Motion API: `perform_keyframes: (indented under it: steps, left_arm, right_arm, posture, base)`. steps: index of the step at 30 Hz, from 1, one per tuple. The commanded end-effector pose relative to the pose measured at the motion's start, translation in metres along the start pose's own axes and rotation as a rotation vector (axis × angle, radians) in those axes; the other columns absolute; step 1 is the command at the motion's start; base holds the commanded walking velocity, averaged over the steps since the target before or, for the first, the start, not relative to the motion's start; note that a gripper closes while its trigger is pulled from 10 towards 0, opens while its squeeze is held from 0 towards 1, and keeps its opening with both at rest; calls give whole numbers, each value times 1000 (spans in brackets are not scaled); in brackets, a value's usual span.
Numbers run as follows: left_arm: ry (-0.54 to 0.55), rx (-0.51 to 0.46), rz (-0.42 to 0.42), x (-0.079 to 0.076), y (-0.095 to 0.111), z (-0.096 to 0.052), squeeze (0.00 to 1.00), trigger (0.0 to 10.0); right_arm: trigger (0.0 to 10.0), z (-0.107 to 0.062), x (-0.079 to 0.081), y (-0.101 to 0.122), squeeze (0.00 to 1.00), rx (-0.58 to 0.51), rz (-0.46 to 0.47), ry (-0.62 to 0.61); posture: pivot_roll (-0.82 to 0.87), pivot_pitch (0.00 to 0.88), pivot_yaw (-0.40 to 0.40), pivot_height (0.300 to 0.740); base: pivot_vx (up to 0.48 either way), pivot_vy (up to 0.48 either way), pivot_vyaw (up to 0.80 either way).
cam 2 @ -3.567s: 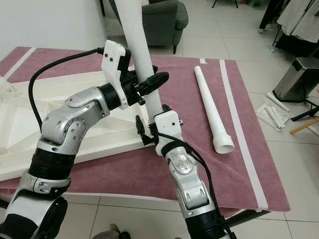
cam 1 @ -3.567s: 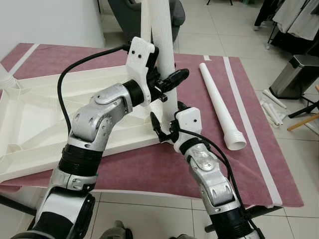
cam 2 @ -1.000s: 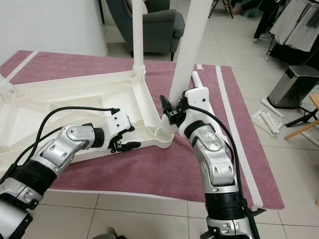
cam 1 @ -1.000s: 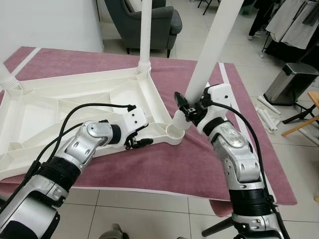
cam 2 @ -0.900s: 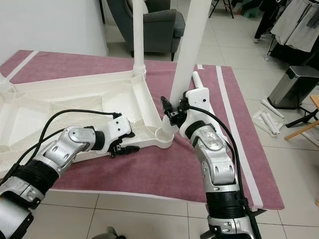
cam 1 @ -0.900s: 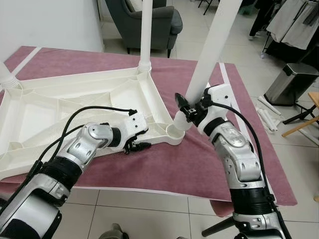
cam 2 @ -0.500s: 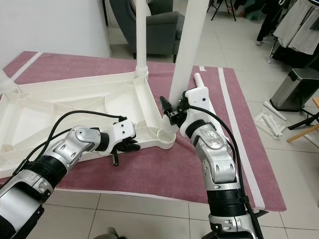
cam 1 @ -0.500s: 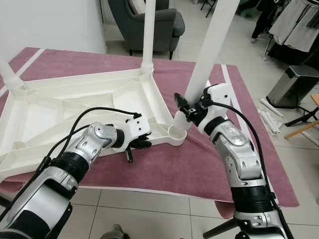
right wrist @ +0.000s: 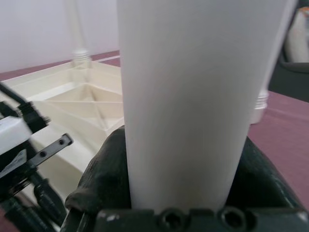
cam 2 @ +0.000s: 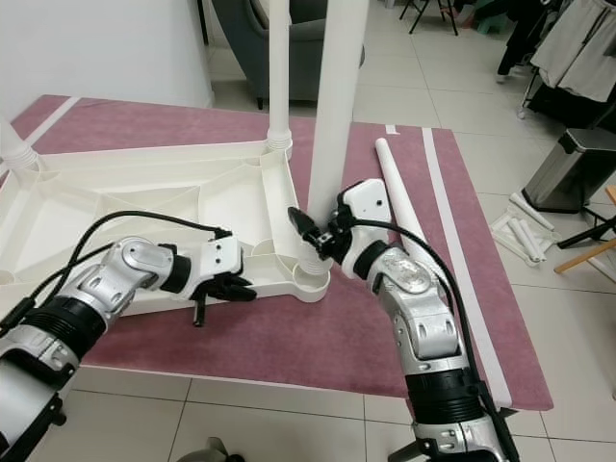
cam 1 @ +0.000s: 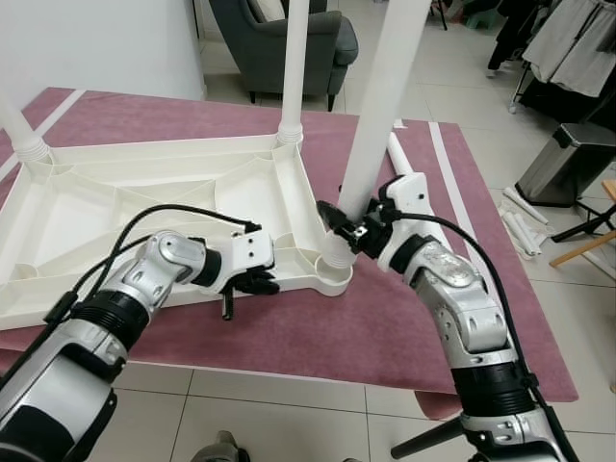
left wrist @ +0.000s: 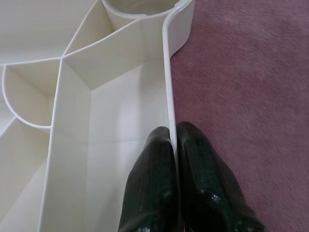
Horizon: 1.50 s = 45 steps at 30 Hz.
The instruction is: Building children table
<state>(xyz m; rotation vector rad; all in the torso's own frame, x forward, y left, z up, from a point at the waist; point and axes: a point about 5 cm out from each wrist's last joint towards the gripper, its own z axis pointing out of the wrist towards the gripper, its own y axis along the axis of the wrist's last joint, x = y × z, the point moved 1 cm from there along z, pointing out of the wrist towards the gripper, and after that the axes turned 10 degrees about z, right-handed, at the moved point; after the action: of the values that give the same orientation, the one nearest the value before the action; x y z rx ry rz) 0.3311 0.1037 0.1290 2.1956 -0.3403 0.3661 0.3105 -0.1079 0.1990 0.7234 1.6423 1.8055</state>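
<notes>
A white table top [cam 1: 115, 207] lies upside down on a maroon cloth. Two white legs stand screwed in, one at the far corner [cam 1: 292, 77] and one at the far left [cam 1: 19, 125]. My right gripper [cam 1: 348, 229] is shut on a third leg [cam 1: 375, 115], held nearly upright with its lower end in the near right corner socket [cam 1: 335, 274]. In the right wrist view the black fingers [right wrist: 104, 169] clasp that leg [right wrist: 188, 96] from both sides. My left gripper [cam 1: 252, 284] is shut on the table top's thin near rim [left wrist: 169, 96], close to the same socket.
A loose white leg [cam 2: 399, 202] lies on the cloth behind my right arm. A grey armchair [cam 1: 279, 29] stands beyond the table. A steel bin [cam 1: 568, 159] and white parts [cam 1: 525, 207] are on the tiled floor to the right.
The held leg has swung from a rightward tilt to almost upright, its base now over the corner socket. My left gripper has moved down onto the table top's rim.
</notes>
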Motion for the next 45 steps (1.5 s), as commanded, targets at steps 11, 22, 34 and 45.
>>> perform_keyframes:
  steps: [11,22,34,45]
  left_arm:
    - [113,44,75,37,3,-31,0,0]
    - [70,13,35,27,-4,-31,0,0]
    - [70,11,29,27,-6,-29,0,0]
    - [72,0,26,27,-5,-27,0,0]
  right_arm:
    - [10000,30,21,-10,0,-14,47,112]
    - [10000,31,-5,-27,0,-28,6,-86]
    - [10000,15,9,-37,0,-3,57,4]
    - [10000,7,8,-49,0,51,66,9]
  posture:
    - [113,34,6,740]
    - [112,53,15,740]
    - [105,58,21,740]
    - [100,58,18,740]
  base:
    - [0,0,0]
    - [0,0,0]
    - [0,0,0]
    - [0,0,0]
